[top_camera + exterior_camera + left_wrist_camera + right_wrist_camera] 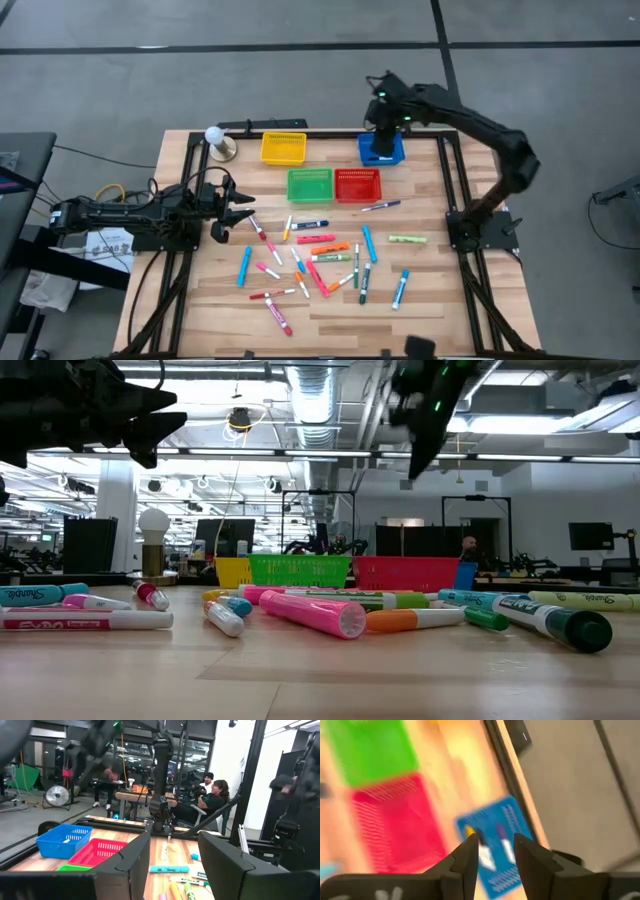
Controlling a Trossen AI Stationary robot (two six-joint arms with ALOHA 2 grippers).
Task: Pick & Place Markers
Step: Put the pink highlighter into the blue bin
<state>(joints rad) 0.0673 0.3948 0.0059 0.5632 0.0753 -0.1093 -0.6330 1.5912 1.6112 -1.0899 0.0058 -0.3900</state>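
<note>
I'm watching the right gripper (383, 128) hanging over the blue basket (383, 151), fingers apart, gripping nothing; two markers are lying in that mesh square beneath it (506, 846). The left gripper (243, 207) is waiting open at the table's (440, 300) left edge. The other markers (322, 262), slim capped plastic tubes, are lying scattered on bare wood planks well in front of the right gripper, leaving open boards around them.
</note>
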